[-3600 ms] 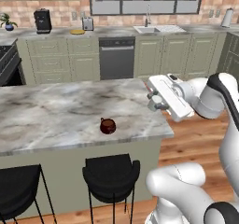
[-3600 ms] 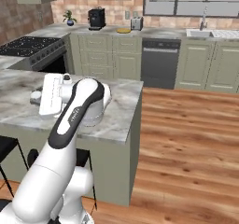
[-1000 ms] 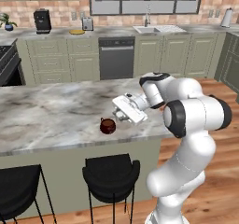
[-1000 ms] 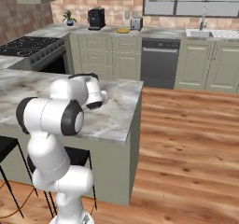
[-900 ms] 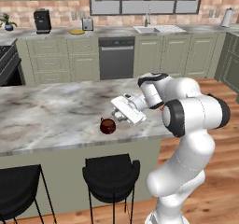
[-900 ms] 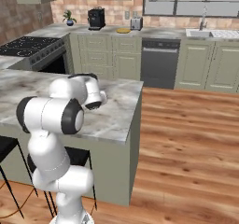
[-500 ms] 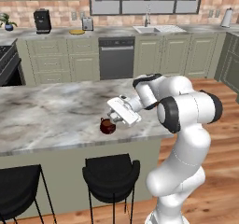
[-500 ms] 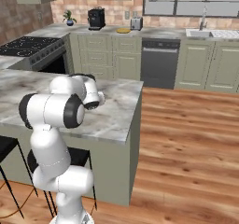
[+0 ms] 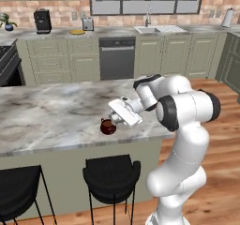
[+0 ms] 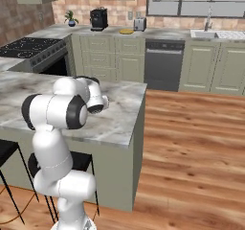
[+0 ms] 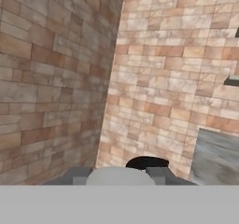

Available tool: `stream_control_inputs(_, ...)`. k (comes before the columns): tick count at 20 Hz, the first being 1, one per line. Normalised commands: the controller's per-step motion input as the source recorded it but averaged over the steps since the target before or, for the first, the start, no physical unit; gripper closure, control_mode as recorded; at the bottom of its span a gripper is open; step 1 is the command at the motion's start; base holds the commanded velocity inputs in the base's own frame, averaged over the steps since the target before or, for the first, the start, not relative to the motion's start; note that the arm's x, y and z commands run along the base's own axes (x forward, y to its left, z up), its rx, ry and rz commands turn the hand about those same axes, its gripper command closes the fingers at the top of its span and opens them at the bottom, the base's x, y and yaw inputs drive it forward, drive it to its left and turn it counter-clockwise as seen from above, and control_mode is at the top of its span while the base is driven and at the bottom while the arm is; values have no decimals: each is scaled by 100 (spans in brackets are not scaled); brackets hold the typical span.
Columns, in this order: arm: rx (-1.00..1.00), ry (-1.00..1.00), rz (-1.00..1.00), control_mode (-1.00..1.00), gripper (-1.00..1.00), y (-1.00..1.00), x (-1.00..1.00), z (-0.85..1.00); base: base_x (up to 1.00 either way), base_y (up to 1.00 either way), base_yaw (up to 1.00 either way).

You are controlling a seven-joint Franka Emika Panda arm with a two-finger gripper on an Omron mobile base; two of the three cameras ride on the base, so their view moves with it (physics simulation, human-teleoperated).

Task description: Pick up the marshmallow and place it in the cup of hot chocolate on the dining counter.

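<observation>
Your arm reaches out over the dining counter (image 9: 47, 111), a long marble slab on a sage green base, with the white hand held nearly level and pointing away from the robot's body toward the far end of the counter. The gripper (image 9: 117, 112) hangs just above and just to the arm's side of the cup (image 9: 108, 126), a small dark red-brown mug that stands upright on the marble near the counter's front edge, straight ahead of and below the fingers. From the right base camera the arm's own elbow and wrist cover the hand and the cup, so that side tells you nothing about the grip. The hand camera looks along the fingers at a distant brick wall (image 11: 163, 73), which fits a hand lying level instead of aiming down at the counter; a pale rounded shape (image 11: 120, 176) sits low between the finger tips, and it may be the marshmallow, but it is too cropped to be sure. You cannot tell from these pictures whether the fingers are spread or closed on anything, and the marshmallow cannot be made out anywhere on the counter. The likely reason for this pose is to carry the load over the mug's mouth before letting go. If so, the hand probably needs to line up over the opening, since the mug is small and a drop from the side could miss.
</observation>
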Motion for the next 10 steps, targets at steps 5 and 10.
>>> stream_control_inputs(5,0,0,-1,-100,100,0,27,-12,0,0,0)
stream_control_inputs(10,0,5,-1,-100,100,0,35,-31,0,0,0)
